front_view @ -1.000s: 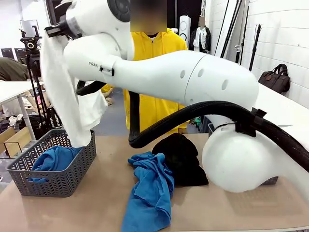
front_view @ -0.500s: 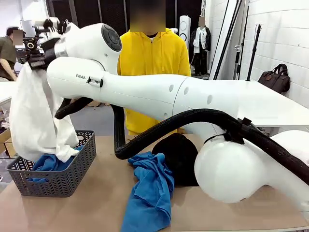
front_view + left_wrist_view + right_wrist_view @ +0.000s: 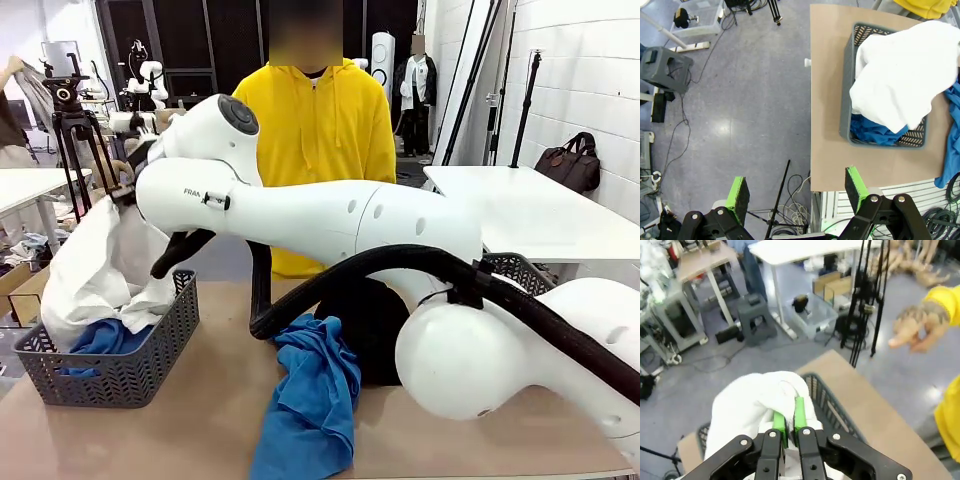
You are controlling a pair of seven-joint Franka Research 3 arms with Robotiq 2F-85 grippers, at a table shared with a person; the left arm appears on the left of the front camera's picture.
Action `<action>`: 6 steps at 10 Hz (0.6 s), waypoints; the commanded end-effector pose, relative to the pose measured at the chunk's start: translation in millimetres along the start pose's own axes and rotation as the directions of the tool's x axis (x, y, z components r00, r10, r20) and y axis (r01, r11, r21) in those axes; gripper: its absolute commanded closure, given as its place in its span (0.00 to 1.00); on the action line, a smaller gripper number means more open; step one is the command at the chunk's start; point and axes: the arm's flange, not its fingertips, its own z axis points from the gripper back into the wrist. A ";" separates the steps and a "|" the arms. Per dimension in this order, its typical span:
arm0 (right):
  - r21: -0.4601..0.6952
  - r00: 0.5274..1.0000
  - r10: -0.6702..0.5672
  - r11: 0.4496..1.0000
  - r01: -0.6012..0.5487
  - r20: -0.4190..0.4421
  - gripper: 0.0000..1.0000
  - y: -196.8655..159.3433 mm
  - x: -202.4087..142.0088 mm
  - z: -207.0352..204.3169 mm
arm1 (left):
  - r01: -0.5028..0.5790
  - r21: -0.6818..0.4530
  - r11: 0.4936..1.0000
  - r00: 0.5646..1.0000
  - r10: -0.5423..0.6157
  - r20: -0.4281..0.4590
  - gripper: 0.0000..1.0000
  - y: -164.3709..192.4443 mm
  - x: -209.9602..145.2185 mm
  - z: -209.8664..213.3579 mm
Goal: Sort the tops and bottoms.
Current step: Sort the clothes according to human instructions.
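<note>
Bright, even indoor light across front view; shadows on table [image 3: 200,430] faint and soft-edged. Left wrist view: pale glare patch on grey floor [image 3: 730,124], white shirt [image 3: 900,75] very bright, folds barely reading, wide-angle bending toward edges. Right wrist view: person's hand [image 3: 917,327] smeared by motion blur, background soft, green pads [image 3: 799,412] crisp in foreground.
</note>
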 end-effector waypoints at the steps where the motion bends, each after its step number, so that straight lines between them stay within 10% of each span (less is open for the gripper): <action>1: 0.035 0.988 -0.041 0.998 0.046 -0.146 1.00 -23.8 142.0 -185.6 | -0.005 0.003 1.000 1.000 0.005 0.001 0.00 1.6 0.0 0.8; 6: 0.088 0.894 -0.034 0.993 0.082 -0.446 1.00 -17.2 43.4 -218.0 | -0.005 0.003 1.000 1.000 0.005 0.001 0.00 1.6 0.0 0.8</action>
